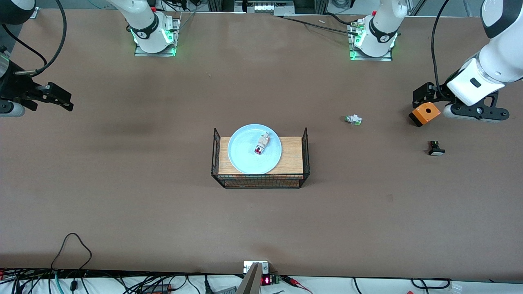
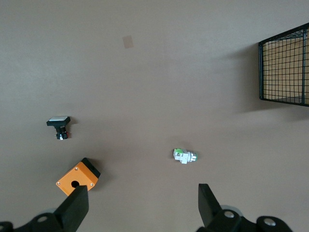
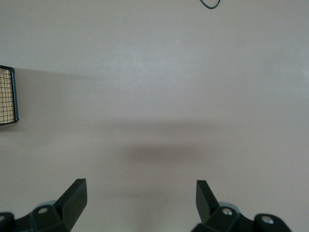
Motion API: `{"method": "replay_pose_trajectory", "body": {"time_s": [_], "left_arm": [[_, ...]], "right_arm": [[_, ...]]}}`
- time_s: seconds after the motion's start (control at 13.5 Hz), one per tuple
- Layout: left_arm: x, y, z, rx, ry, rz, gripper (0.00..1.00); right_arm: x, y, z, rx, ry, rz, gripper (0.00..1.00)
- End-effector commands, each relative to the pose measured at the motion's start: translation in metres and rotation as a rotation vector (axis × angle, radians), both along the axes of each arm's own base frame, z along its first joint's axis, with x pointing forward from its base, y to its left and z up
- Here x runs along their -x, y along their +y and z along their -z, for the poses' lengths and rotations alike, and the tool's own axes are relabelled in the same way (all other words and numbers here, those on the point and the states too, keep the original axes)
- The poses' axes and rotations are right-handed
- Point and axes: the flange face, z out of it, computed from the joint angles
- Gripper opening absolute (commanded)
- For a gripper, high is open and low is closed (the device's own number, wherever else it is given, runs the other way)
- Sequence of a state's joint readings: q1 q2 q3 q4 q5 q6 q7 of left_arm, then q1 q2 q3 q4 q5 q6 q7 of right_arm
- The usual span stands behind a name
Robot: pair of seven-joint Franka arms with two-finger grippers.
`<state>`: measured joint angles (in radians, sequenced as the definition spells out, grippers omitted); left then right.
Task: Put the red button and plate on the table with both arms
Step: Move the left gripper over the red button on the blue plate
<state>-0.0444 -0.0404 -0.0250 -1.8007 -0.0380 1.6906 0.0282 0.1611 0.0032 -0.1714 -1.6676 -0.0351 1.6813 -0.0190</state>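
The red button (image 1: 260,148) lies on the plate (image 1: 245,157) (atop the wire basket (image 1: 260,178)); left gripper (image 2: 142,205) and right gripper (image 3: 140,200) wait aloft, jaws wide, empty.

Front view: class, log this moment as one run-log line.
small red-capped whitish button: on round pale-blue plate | plate: on wooden-topped black wire basket | left gripper: open, waiting | right gripper: open, waiting

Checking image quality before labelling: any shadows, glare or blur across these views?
Front view: even light, soft dark shadow patches on the table, green glow at both arm bases, plate sharp. Right wrist view: broad soft shadow band on bare table, pale sheen above it. Left wrist view: crisp, basket casts faint shadow.
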Motion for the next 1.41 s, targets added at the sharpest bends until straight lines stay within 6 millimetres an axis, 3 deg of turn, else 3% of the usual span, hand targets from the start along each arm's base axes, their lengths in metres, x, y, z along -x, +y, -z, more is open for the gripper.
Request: {"method": "replay_pose_trajectory", "body": {"time_s": [0.0, 0.37, 0.52, 0.74, 0.89, 1.11, 1.19, 1.33], "left_arm": [[0.004, 0.002, -0.003, -0.010, -0.015, -0.004, 1.00], [0.008, -0.001, -0.002, 0.002, 0.009, -0.004, 1.00], [0.011, -0.018, -0.007, 0.001, 0.015, 0.027, 1.00], [0.016, -0.085, -0.025, 0.061, -0.017, 0.083, 1.00], [0.018, -0.130, -0.023, 0.176, -0.025, 0.062, 1.00], [0.013, -0.207, -0.004, 0.232, -0.068, 0.049, 1.00], [0.014, -0.247, 0.005, 0.239, -0.069, 0.015, 1.00], [-0.004, -0.303, 0.022, 0.268, -0.082, -0.046, 1.00]], "right_arm": [[0.001, 0.003, -0.006, -0.014, 0.001, 0.003, 1.00], [0.000, 0.003, -0.005, -0.013, 0.003, 0.004, 1.00], [0.000, 0.003, -0.005, -0.013, 0.003, 0.006, 1.00], [0.000, 0.003, -0.005, -0.013, 0.002, 0.007, 1.00], [0.000, 0.003, -0.005, -0.012, -0.002, 0.007, 1.00], [0.000, 0.003, -0.006, -0.012, -0.007, 0.007, 1.00], [-0.001, 0.003, -0.006, -0.012, -0.008, 0.007, 1.00], [-0.001, 0.003, -0.006, -0.012, -0.010, 0.007, 1.00]]}}
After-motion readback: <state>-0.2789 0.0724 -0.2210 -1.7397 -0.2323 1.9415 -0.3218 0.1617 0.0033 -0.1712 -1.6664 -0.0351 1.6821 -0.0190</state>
